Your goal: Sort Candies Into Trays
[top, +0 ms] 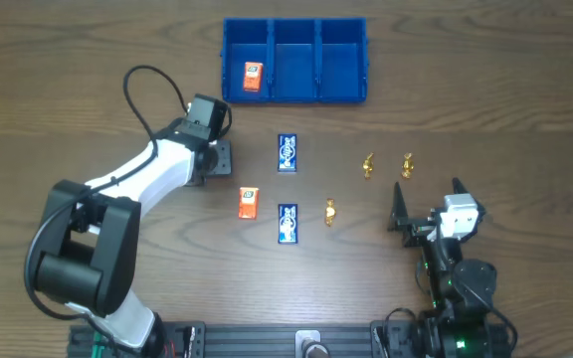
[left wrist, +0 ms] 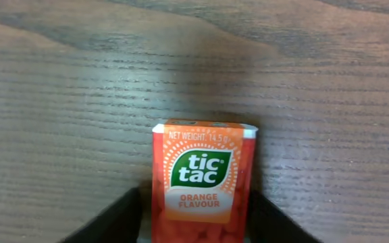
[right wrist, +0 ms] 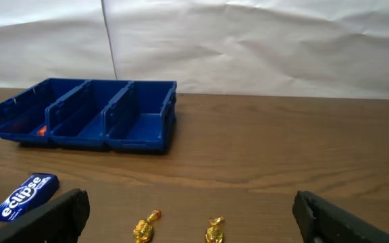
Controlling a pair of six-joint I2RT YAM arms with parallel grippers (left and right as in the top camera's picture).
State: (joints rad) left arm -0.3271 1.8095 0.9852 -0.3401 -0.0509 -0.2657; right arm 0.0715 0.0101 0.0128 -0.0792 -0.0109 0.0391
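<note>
Left claw (left wrist: 194, 200), jaws apart astride the orange mint box (left wrist: 204, 177), should next close and carry it to the blue tray (top: 294, 98); right claw (right wrist: 191, 202) gapes wide.

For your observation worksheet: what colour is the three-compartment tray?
Blue tray; clearest in the top view.

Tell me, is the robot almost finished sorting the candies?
Not nearly. Done: one orange box sits in the blue tray's left bin. In hand: the left claw is open over the second orange box. Left: two blue packs, three gold candies and another orange box on the table.
</note>
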